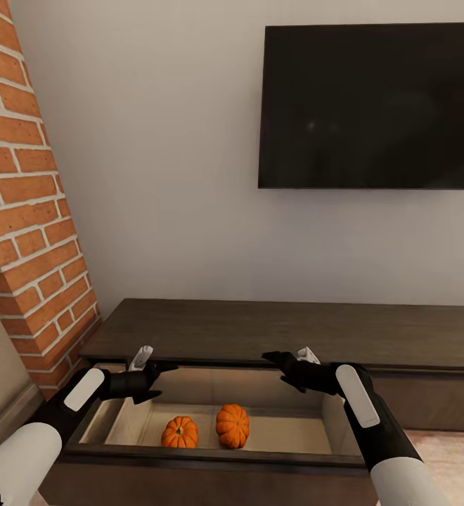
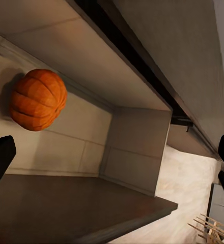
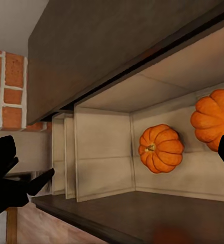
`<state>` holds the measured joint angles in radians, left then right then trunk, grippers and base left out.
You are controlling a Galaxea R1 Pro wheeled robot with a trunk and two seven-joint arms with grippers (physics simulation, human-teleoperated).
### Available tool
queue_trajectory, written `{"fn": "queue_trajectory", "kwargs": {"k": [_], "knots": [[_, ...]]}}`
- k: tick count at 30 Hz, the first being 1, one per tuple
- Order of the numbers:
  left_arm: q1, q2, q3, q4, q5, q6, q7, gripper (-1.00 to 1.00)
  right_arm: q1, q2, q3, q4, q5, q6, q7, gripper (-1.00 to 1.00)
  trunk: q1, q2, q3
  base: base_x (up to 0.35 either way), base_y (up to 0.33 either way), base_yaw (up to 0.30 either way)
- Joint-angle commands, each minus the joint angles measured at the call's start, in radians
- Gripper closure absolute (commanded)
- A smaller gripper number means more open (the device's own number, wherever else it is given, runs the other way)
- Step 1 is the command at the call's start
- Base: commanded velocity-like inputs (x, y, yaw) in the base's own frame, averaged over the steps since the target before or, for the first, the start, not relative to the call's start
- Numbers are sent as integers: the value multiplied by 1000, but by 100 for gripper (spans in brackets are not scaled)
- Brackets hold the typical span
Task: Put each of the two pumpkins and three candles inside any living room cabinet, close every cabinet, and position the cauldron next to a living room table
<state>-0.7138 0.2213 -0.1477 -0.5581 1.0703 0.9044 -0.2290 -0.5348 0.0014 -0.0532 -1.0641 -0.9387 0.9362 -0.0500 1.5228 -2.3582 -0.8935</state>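
Note:
The long dark brown cabinet stands against the wall with its left front pulled out as a deep drawer. Two orange pumpkins rest side by side on the drawer's pale floor. My left gripper hovers open over the drawer's left end, holding nothing. Above the drawer's right end, my right gripper is open and empty too. The left wrist view has one pumpkin below the fingers, and the right wrist view has both pumpkins. The candles and the cauldron are out of view.
A red brick wall rises close on the left of the cabinet. A black television hangs on the grey wall above it. Pale wooden floor lies to the right of the pulled-out drawer.

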Motion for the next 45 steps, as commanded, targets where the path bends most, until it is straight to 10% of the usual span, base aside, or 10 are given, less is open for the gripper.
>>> {"fn": "queue_trajectory", "kwargs": {"k": [1, 45], "knots": [[-1, 1, -5, 0, -4, -1, -9, -100, -1, 0, -1, -1, -6, 4, -5, -100, 0, 0, -1, -6, 0, 0], [0, 1, -6, -19, 1, -3, -7, -100, -1, 0, 5, -2, -6, -4, -2, -100, 0, 0, -1, -214, 0, 0]]}}
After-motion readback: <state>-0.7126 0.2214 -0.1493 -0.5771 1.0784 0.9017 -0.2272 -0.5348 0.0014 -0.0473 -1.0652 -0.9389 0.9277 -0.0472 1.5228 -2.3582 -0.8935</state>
